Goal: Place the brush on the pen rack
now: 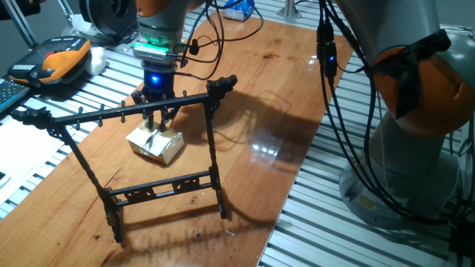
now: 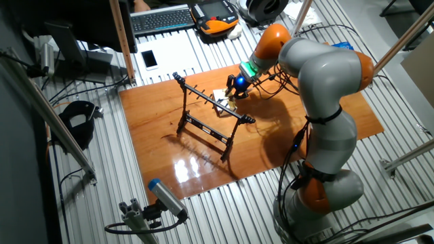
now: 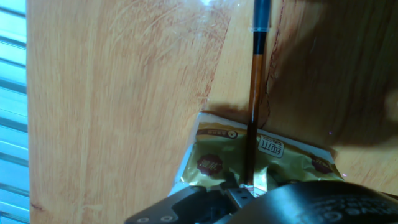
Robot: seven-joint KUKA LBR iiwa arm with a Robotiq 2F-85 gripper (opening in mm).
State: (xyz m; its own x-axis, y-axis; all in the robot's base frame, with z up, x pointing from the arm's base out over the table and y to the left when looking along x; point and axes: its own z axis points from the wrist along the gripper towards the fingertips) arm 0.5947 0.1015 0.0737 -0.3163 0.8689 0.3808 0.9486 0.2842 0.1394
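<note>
You see the brush (image 3: pixel 255 93) lying across the gold snack packet (image 3: pixel 249 163) on the wooden surface (image 1: pixel 282 96), its handle between the fingers of the opening tool (image 1: pixel 158 117). The tool hangs just behind the pen rack (image 1: pixel 141 159), whose top bar crosses in front of it.

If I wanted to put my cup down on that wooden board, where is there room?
The wooden board lies bare between the pen rack and the robot's base, and along the near edge before the rack's legs. It is crowded behind the rack, where the claw hangs over the small box.
</note>
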